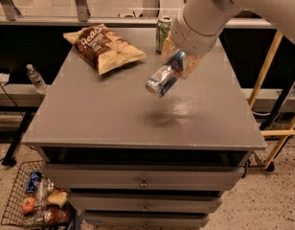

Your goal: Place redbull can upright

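Note:
The redbull can [164, 75] is a slim blue-and-silver can, held tilted in the air above the middle of the grey table [114, 114], its silver end pointing down and to the left. My gripper [178, 63] is shut on the can's upper end, at the end of the white arm [209, 13] that comes in from the upper right. The can's shadow lies on the tabletop below it.
A chip bag [105, 48] lies at the table's back left. A green can [163, 32] stands upright at the back, just behind the gripper. Drawers sit under the tabletop. A wire basket [37, 200] of items stands on the floor at the lower left.

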Robot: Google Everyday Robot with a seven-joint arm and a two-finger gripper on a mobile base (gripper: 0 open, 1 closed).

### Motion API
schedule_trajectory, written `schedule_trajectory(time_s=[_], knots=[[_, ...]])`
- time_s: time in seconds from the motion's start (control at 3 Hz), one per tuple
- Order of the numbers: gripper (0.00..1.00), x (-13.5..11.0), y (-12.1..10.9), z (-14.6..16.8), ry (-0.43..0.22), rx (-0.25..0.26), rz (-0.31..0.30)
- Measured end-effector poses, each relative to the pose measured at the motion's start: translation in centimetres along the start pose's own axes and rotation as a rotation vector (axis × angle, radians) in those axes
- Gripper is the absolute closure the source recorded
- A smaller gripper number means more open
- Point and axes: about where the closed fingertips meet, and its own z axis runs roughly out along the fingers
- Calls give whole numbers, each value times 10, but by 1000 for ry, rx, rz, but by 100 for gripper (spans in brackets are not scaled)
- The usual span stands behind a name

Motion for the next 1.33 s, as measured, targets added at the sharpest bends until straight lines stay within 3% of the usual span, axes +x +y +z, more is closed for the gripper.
schedule_trajectory(time_s=[0.33, 0.67, 1.0, 1.33], knots=[[100, 0, -2, -1, 3, 7, -108], [100, 0, -2, -1, 3, 7, -108], [100, 1, -5, -6, -8, 38, -187], [100, 4, -18, -22, -59, 157, -281]])
